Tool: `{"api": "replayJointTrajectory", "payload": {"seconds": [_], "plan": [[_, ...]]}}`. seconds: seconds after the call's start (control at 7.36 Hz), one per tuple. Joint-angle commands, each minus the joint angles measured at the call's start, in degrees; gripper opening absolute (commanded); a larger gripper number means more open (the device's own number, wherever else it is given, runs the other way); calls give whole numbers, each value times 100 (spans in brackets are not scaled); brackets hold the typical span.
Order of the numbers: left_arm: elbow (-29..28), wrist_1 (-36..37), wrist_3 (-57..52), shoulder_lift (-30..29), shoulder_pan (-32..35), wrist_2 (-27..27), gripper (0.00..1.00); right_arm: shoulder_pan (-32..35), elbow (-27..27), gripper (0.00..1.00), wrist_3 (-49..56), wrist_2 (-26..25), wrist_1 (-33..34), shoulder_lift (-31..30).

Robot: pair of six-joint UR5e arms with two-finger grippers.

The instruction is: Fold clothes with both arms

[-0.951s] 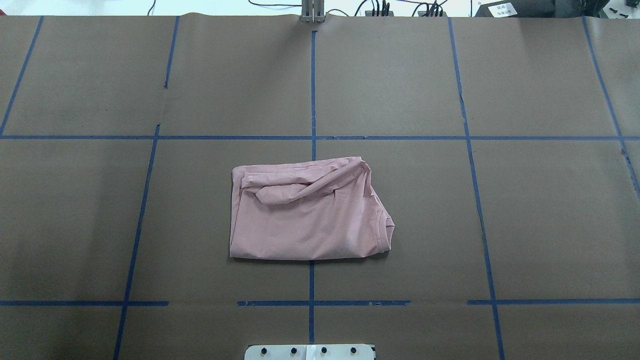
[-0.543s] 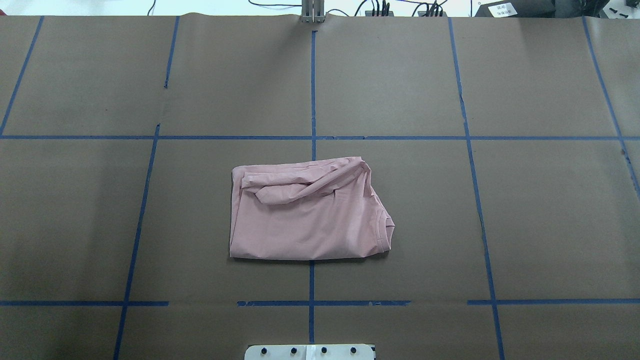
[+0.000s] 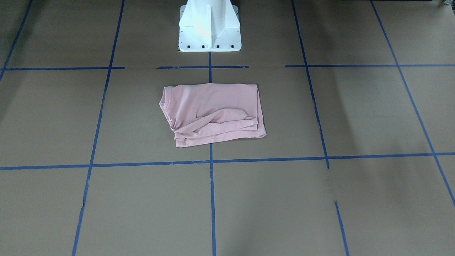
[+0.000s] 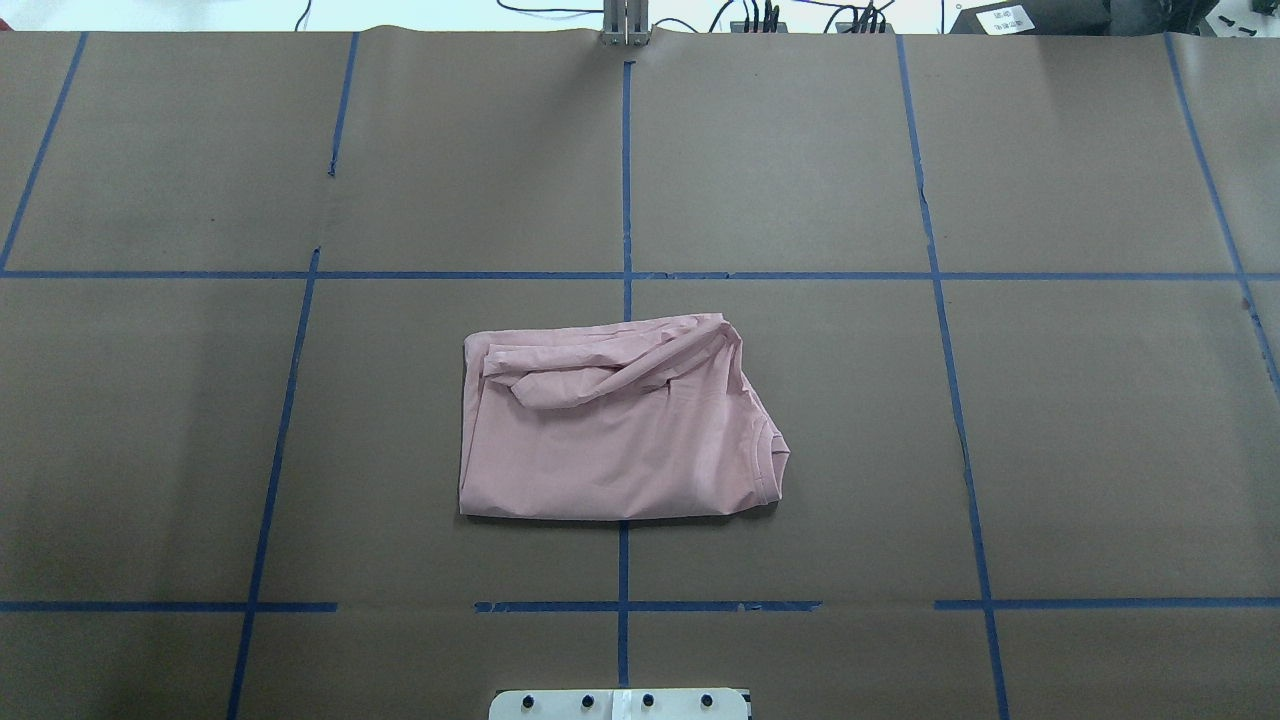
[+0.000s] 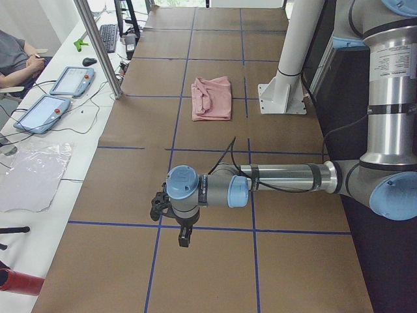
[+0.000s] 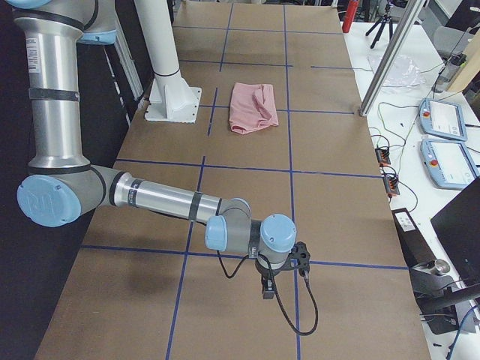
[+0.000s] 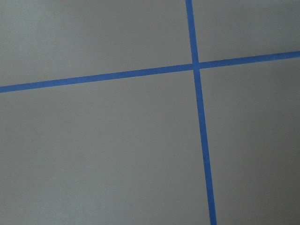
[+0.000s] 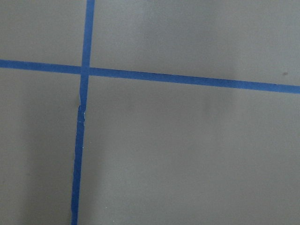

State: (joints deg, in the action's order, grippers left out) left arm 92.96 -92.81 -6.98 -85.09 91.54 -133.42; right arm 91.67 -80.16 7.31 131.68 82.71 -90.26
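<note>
Apparently our pale pink jersey T-shirt (image 4: 615, 440) lies folded, black-fingered left gripper (image 5: 184, 238) and right gripper (image 6: 267, 287) far off (parted or closed, we cannot tell); next, perhaps smoothing its rumpled edge.

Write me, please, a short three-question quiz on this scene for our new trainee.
1. True or false: the pink T-shirt lies folded on the brown paper, with the left hand and the right hand both well away from it.
2. Multiple choice: in the overhead view, on which side of the shirt is its ribbed collar? A. left B. right C. far edge
3. Short answer: do these views show whether either hand is open or shut?

Key: 1 true. 2 B. 3 No; the hands appear only in the two side views, so it cannot be told.
</note>
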Motion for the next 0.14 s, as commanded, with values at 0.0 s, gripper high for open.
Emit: {"api": "replayJointTrajectory", "payload": {"seconds": [0.0], "plan": [[2,0,4,-7,-5,0,100,0,9,100,-2,-2,0,-9]]}}
